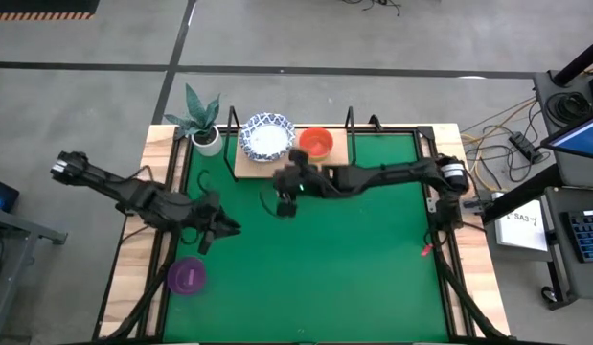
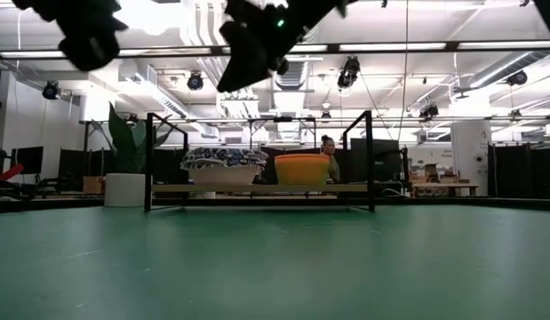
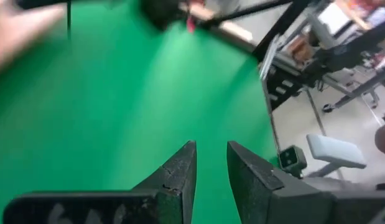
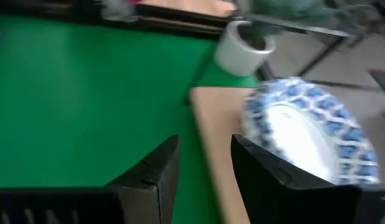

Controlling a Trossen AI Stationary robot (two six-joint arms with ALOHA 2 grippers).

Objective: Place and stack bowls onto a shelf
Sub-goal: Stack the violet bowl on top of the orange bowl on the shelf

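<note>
The shelf stands at the mat's far edge. A white bowl with a blue-patterned outside and a red-orange bowl rest on its board. A purple bowl sits on the mat at the near left. My right gripper hangs open, high over the board's near edge and beside the blue bowl, holding nothing. My left gripper is open by a narrow gap over the left part of the mat, beyond the purple bowl, and is empty.
A small white plant pot stands just left of the shelf. The shelf's black posts rise at its corners. The green mat lies bare across the middle and right. A person is in the room behind.
</note>
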